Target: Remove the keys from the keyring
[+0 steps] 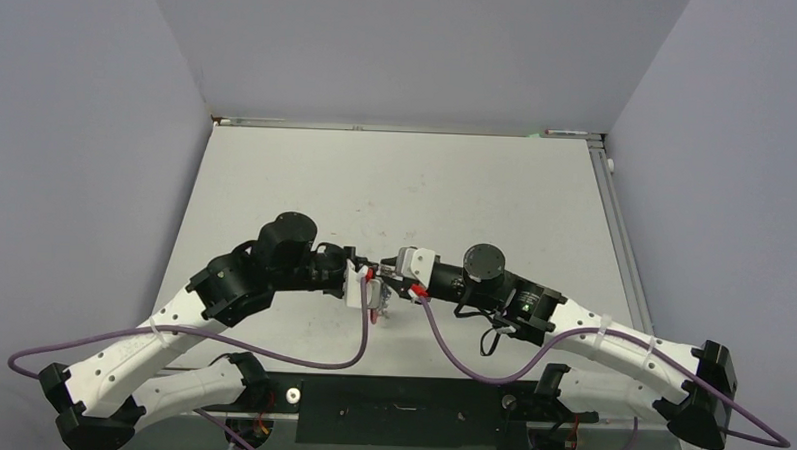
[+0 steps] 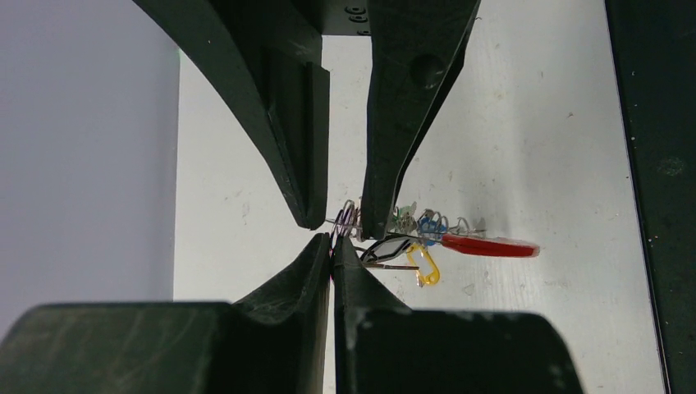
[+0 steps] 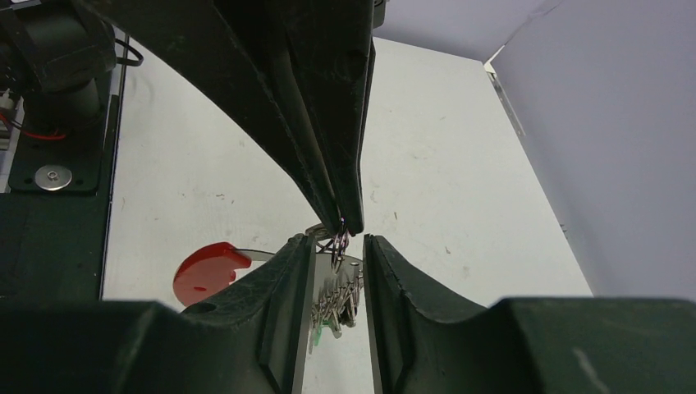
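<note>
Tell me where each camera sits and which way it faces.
Top external: above and behind the arms, looking down on the table; both arms show, left gripper facing right gripper.
Left wrist: from that wrist, along its own shut fingers toward keys and keyring.
Right wrist: from that wrist, along its own fingers, the keyring between them.
Shared: both wrist views show the keyring and the other gripper's fingers at the top.

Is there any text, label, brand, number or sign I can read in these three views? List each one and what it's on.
None: no text can be read in any view.
The keys and their coloured tags show no lettering.
The keyring is plain red at its end, with no print.
The table is unmarked.
Any markings on the arms are too small to read.
</note>
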Robot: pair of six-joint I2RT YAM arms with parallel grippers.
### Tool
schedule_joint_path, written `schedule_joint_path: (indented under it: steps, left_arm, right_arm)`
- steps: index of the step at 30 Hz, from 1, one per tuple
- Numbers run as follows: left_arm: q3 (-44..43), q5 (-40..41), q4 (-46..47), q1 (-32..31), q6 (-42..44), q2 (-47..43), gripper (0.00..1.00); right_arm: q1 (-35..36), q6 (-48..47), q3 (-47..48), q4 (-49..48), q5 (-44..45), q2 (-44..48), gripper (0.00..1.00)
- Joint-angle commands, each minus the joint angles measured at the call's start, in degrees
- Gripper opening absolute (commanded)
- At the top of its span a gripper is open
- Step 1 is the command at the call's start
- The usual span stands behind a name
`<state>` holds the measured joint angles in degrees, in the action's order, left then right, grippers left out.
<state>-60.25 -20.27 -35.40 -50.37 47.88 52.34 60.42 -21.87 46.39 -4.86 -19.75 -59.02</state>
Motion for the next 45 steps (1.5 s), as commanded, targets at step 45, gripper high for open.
schedule_joint_path:
  steps: [45]
  left_arm:
    - [-1.64, -20.23, 7.36, 13.52, -29.60, 0.57, 0.16]
  right_arm:
    - [0.00, -0.84, -10.99, -28.34, -2.64, 8.51, 0.05]
